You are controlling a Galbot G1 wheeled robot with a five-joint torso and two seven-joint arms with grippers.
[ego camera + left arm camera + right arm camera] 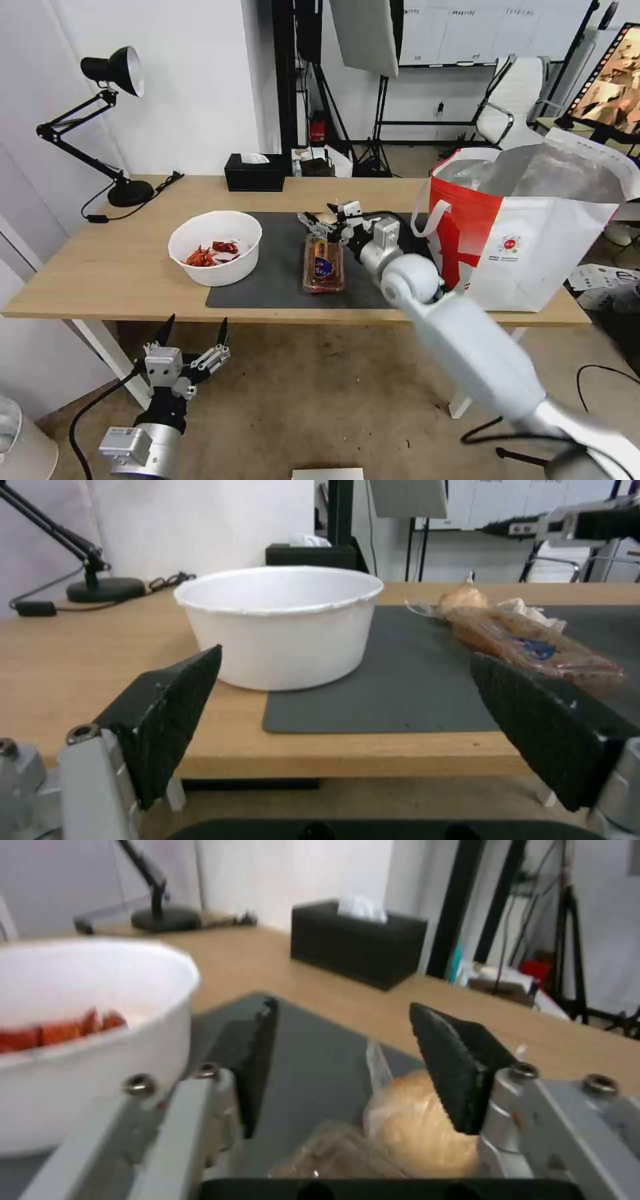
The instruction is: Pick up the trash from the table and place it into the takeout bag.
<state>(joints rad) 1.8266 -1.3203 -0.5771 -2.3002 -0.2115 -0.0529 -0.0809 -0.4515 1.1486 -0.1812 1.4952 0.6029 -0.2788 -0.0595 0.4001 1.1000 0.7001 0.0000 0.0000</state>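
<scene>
right end effector [325, 217] agape above beige ball [417, 1120] | left end effector [195, 335] parked (low)

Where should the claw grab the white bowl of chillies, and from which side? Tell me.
Probably the rim of the white bowl, from above, one finger inside and one outside. It stands upright and open-topped, holding chillies, and its wall looks wide for gripping across. The left claw is open, low in front of the table; the right claw hovers open over the wrapped ball.
</scene>
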